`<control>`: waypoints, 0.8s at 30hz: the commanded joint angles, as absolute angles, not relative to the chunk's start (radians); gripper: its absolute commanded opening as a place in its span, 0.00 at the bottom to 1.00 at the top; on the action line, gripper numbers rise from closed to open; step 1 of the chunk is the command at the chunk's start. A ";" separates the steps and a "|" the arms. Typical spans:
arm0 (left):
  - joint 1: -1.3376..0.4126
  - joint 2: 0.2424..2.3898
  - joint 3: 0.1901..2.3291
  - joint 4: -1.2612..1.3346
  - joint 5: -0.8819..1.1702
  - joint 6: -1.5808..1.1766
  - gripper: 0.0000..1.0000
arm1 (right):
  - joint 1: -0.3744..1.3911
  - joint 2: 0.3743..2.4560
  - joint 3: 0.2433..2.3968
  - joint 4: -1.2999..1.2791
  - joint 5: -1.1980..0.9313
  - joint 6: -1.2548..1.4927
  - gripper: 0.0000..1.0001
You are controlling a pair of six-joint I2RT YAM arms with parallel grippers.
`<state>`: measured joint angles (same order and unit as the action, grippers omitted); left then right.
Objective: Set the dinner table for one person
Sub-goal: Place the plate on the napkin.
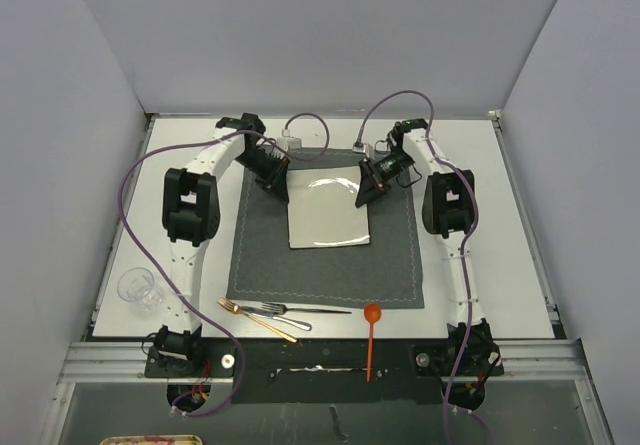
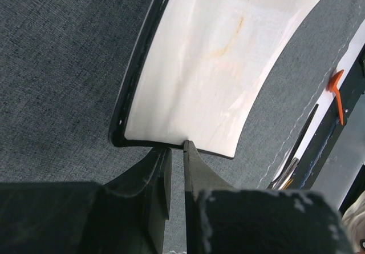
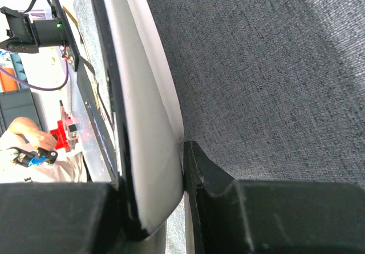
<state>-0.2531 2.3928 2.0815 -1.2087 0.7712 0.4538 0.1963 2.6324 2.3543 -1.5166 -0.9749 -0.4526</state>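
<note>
Left tool [image 2: 177, 157] and right tool [image 3: 157, 174] are each shown pinched on a side edge of the plate [image 1: 328, 210]; the plate extends nearward from both, over the placemat [image 1: 330, 270] spread on the counter [image 1: 480, 165].

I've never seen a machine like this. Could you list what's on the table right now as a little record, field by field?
dinner table: large, white
placemat: dark grey cloth, mid-table
plate: square, off-white, over the placemat's far half; lifted or resting, cannot tell
left gripper: closed on the plate's left edge
right gripper: closed on the plate's right edge
cutlery: forks and a knife heaped by the placemat's near edge, left of centre
spoon: orange, at the table's near edge
glass: clear, near left, beside the left arm
</note>
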 commanded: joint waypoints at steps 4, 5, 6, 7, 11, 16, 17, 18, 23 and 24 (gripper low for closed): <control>-0.253 2.434 2.160 -1.182 0.833 0.494 0.00 | 0.205 2.677 2.455 -1.519 -0.964 -0.410 0.00; -0.251 2.436 2.160 -1.178 0.830 0.495 0.00 | 0.204 2.677 2.456 -1.517 -0.956 -0.411 0.00; -0.249 2.437 2.159 -1.173 0.829 0.494 0.00 | 0.204 2.677 2.456 -1.513 -0.948 -0.413 0.00; -0.247 2.436 2.158 -1.167 0.828 0.491 0.00 | 0.203 2.676 2.456 -1.509 -0.942 -0.416 0.00; -0.240 2.435 2.158 -1.144 0.815 0.487 0.00 | 0.201 2.672 2.458 -1.494 -0.909 -0.422 0.00; -0.224 2.445 2.186 -1.123 0.811 0.468 0.00 | 0.197 2.675 2.467 -1.491 -0.893 -0.422 0.00; -0.221 2.456 2.210 -1.145 0.819 0.468 0.00 | 0.197 2.677 2.472 -1.496 -0.894 -0.423 0.00; -0.221 2.470 2.243 -1.171 0.826 0.470 0.00 | 0.197 2.678 2.473 -1.500 -0.895 -0.424 0.00; -0.230 2.519 2.396 -1.313 0.831 0.515 0.00 | 0.195 2.667 2.472 -1.519 -0.924 -0.423 0.00; -0.240 2.513 2.399 -1.324 0.823 0.523 0.00 | 0.195 2.662 2.465 -1.520 -0.933 -0.423 0.00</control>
